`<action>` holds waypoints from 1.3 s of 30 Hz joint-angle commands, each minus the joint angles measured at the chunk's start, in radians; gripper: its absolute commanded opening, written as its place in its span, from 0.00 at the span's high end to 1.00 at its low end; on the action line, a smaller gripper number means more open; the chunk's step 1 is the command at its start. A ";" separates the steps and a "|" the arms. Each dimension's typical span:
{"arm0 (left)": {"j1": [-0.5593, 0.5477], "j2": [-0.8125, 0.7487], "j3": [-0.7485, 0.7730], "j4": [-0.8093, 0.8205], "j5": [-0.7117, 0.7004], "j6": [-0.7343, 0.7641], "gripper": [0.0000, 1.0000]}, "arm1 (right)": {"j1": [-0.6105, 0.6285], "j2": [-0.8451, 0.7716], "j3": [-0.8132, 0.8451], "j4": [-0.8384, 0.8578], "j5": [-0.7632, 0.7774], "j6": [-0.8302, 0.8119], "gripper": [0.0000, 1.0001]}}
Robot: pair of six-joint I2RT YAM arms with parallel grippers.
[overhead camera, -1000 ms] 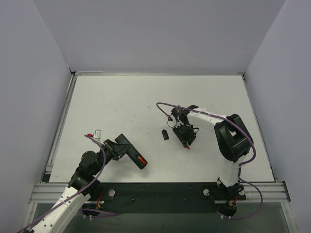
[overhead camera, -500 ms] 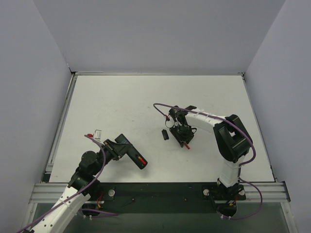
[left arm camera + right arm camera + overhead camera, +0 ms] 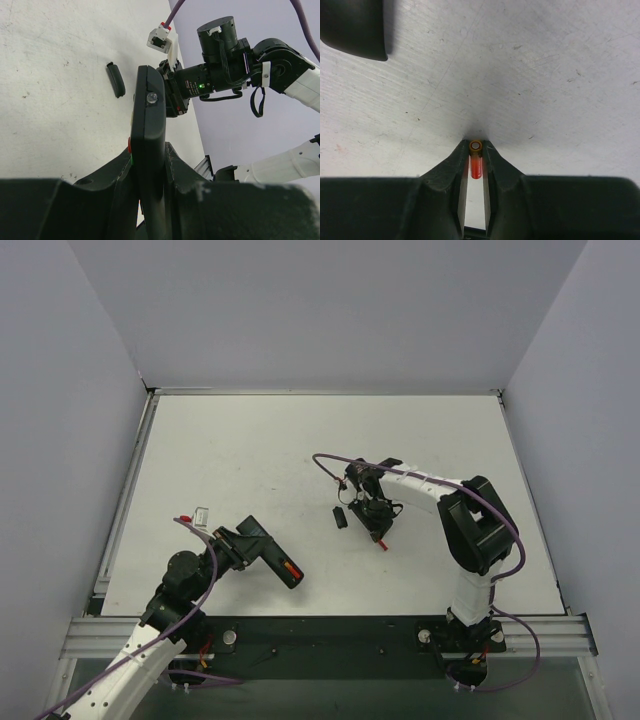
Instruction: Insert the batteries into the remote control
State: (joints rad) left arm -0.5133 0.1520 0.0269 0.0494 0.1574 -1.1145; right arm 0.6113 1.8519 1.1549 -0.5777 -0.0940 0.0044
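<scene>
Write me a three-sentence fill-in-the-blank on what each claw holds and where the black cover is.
The left claw is shut on the ___.
The battery pinched in the right claw is coloured ___.
The small black cover lies flat on the ___, held by no claw.
Missing: remote control; red; table.

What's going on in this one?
The left claw grips the remote over the near left of the table. The right claw is down at the table's middle, pinching a red battery between its fingertips. A small black cover lies beside it. The battery is not at the remote yet.
</scene>
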 commanded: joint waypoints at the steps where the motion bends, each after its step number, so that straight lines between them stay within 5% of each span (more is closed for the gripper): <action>1: 0.006 0.008 0.021 0.090 0.011 -0.007 1.00 | 0.001 0.009 -0.021 0.013 0.047 -0.024 0.95; 11: 0.006 0.031 -0.022 0.216 0.013 -0.031 1.00 | 0.077 -0.322 -0.020 0.071 -0.029 0.037 1.00; 23: 0.006 0.090 -0.010 0.287 0.005 -0.038 1.00 | 0.378 -0.626 -0.064 0.442 -0.039 0.223 1.00; 39: 0.006 0.077 -0.008 0.317 -0.013 -0.068 1.00 | 0.564 -0.513 -0.057 0.597 -0.073 0.282 1.00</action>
State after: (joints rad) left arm -0.5133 0.2470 0.0269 0.2745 0.1627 -1.1545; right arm 1.1511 1.3090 1.0698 -0.0509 -0.1513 0.2623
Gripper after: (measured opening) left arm 0.298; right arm 0.087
